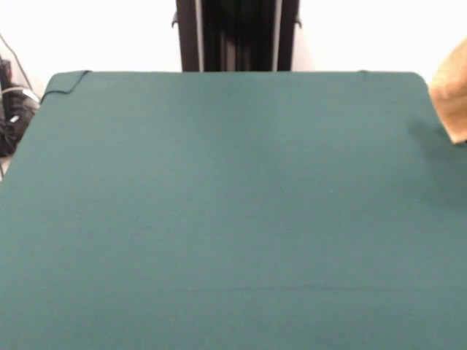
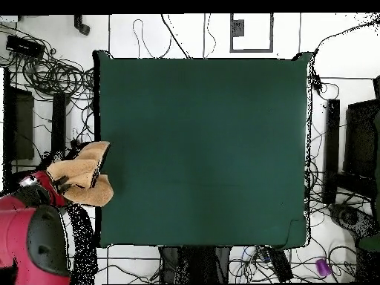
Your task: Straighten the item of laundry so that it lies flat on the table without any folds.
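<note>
The green table (image 1: 233, 219) lies bare from its near edge to the far one. Off its side edge, the orange-tan towel (image 2: 82, 177) hangs bunched over the red arm (image 2: 33, 237). It partly hides the gripper; I cannot tell its state. Cables (image 2: 52, 74) litter the floor around.

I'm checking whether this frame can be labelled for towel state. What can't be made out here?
- End effector: no view shows it whole; in the overhead view the towel covers part of the end of the red arm.
- Towel folds and label: bunched up at the table edge overhead, so its creases are unreadable.
- Front view: the towel is cut off by the right edge.
- Whether the towel touches the table: cannot tell.
</note>
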